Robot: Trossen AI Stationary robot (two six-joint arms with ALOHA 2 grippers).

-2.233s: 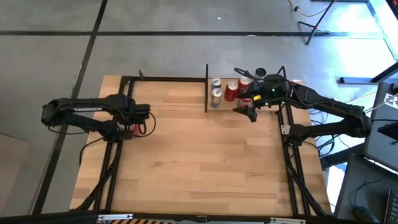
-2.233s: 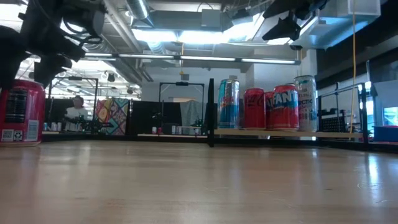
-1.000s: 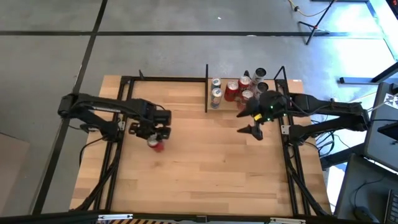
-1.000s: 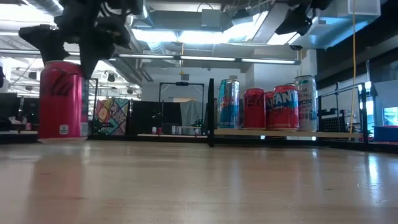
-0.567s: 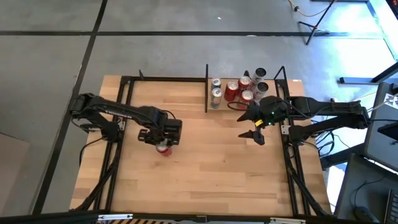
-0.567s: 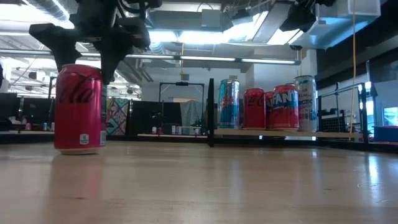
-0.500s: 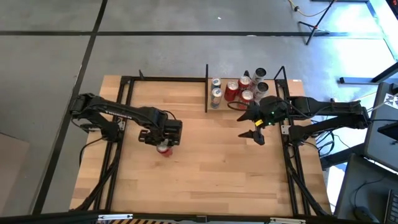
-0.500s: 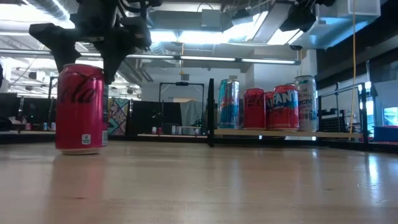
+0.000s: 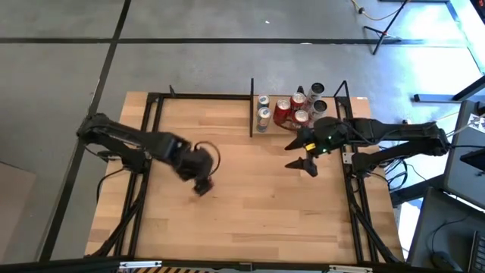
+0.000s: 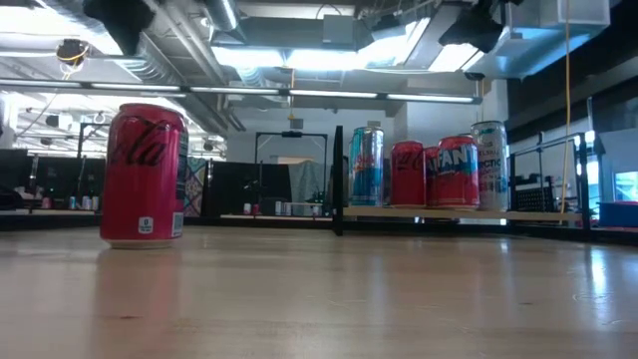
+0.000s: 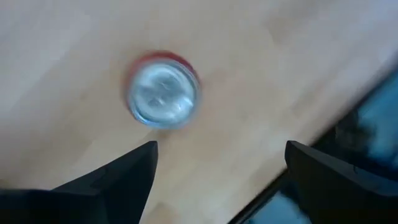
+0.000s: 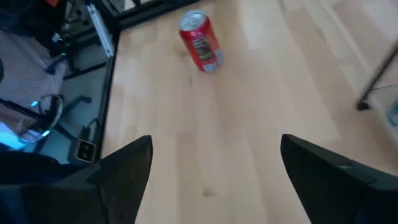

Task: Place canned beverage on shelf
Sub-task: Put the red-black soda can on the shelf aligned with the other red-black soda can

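Observation:
A red cola can [image 10: 145, 175] stands upright on its base on the wooden tabletop, left of the middle. Its silver top shows in the left wrist view [image 11: 163, 98]. My left gripper [image 9: 202, 186] hangs open straight above the can and clear of it, hiding it in the high view. The shelf [image 9: 297, 126] is at the far right, with several cans standing on it [image 10: 429, 172]. My right gripper [image 9: 302, 156] is open and empty just in front of the shelf. It faces the red can [image 12: 200, 40] across the table.
A black frame [image 9: 204, 96] runs along the table's far edge and sides. A black upright post [image 10: 338, 179] stands at the shelf's left end. Bare tabletop [image 9: 250, 205] lies between the red can and the shelf.
My left gripper has carried the red can a little toward the table's right and near edges and set it down. It has let go and gone up clear of it. The can now stands alone on the table. My right gripper has stayed open.

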